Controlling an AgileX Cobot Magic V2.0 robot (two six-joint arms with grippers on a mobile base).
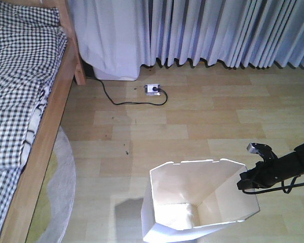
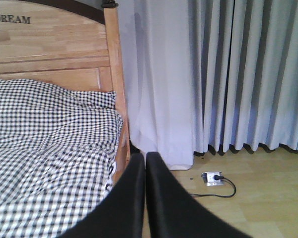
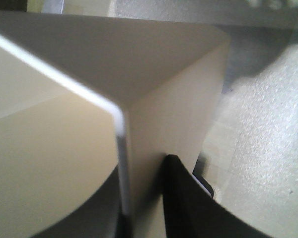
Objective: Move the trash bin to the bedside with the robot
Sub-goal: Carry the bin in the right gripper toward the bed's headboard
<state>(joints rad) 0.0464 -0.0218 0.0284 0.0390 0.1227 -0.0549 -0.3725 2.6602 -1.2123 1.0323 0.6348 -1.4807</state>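
The white trash bin is held up above the wooden floor at the bottom middle of the front view, right of the bed. My right gripper on its thin black arm is shut on the bin's right rim. In the right wrist view the bin wall runs between the two black fingers, one inside and one outside. The bed with a light-brown frame and checked bedding fills the left side; it also shows in the left wrist view. My left gripper is shut and empty, facing the bed's headboard.
A pale round rug lies by the bed's side. A floor socket with a black cable sits near the grey curtains along the far wall. Bare wood floor lies between the bin and the bed.
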